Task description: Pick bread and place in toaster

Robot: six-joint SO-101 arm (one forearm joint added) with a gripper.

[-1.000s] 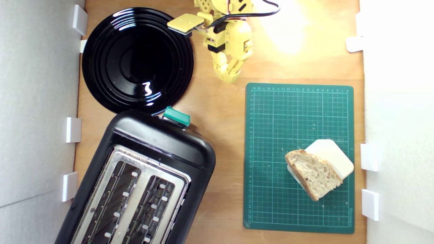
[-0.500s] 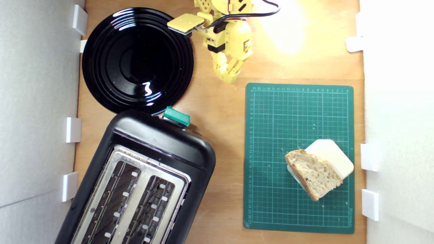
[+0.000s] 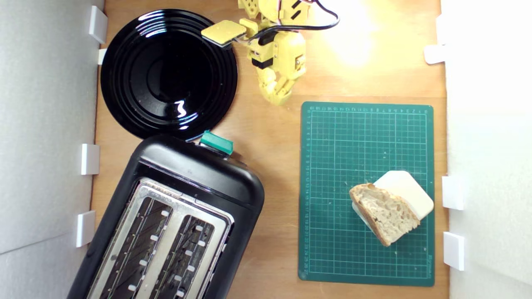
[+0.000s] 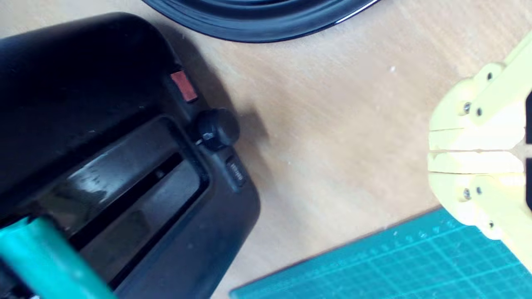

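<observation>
Exterior view: yellow gripper [image 3: 277, 99], jaws pressed together and empty, top centre; bread [image 3: 385, 213] on cream block [image 3: 409, 193], green cutting mat [image 3: 353, 137], lower right; toaster [image 3: 195, 174] lower left.

a wooden tabletop [image 3: 270, 137] is flanked by white foam walls [image 3: 45, 124] w/ white brackets [image 3: 89, 159], & is lit by a bright glare [image 3: 353, 37] nr the top.
</observation>
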